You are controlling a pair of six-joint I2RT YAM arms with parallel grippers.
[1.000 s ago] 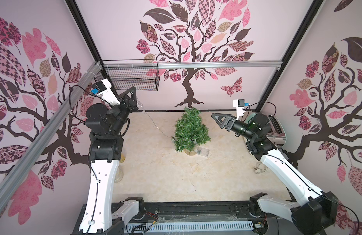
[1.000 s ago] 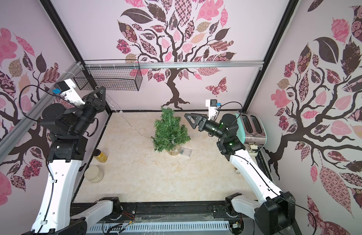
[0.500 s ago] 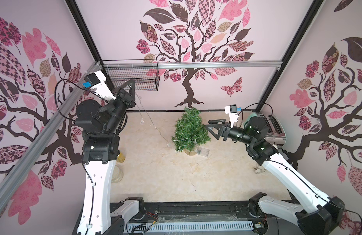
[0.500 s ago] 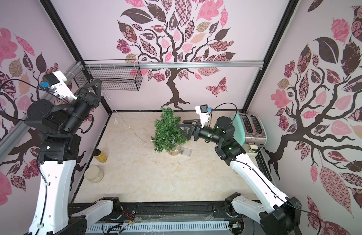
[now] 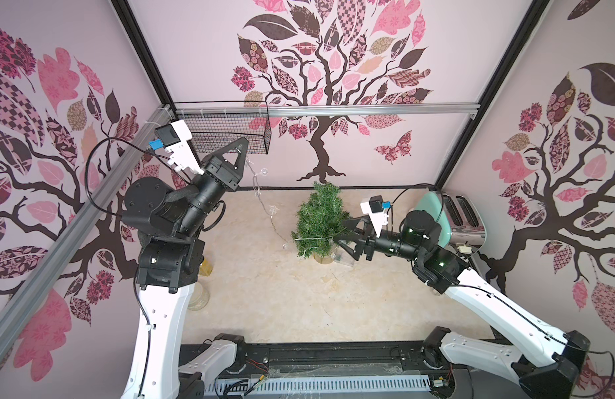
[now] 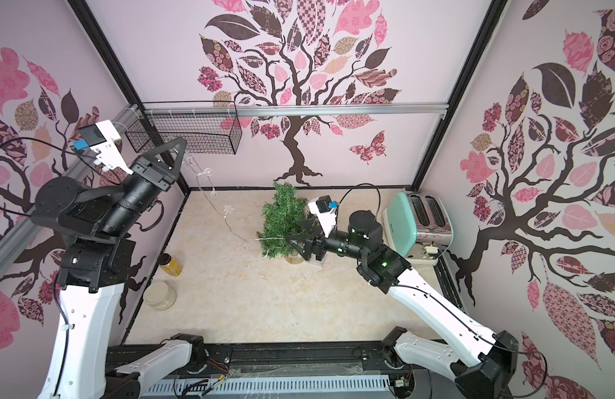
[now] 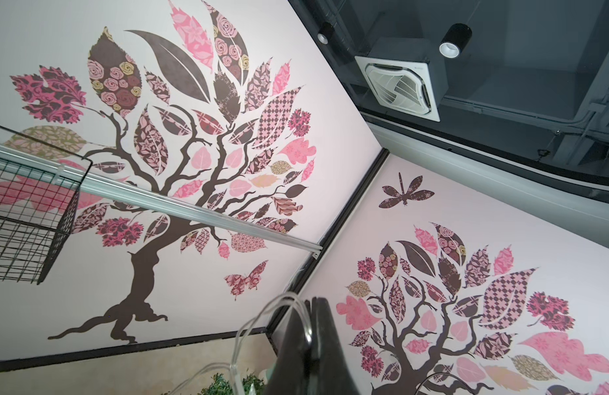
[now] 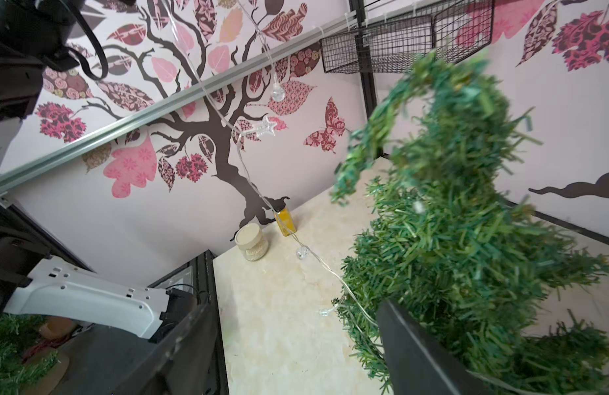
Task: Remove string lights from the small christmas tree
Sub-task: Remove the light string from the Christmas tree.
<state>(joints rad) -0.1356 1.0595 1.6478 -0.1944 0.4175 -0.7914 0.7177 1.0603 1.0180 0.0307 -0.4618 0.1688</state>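
Right wrist view: my right end effector (image 8: 294, 307) is spread wide, one finger right at the low branches of the small christmas tree (image 8: 467, 239). I see the tree upright mid-bench (image 5: 281, 293). In both top views the left end effector (image 5: 243, 145) hangs high beside the wire basket (image 5: 226, 134), pressed together on the string lights (image 5: 272, 209). Their wire slants down to the tree's lower branches, where a strand lies across the needles.
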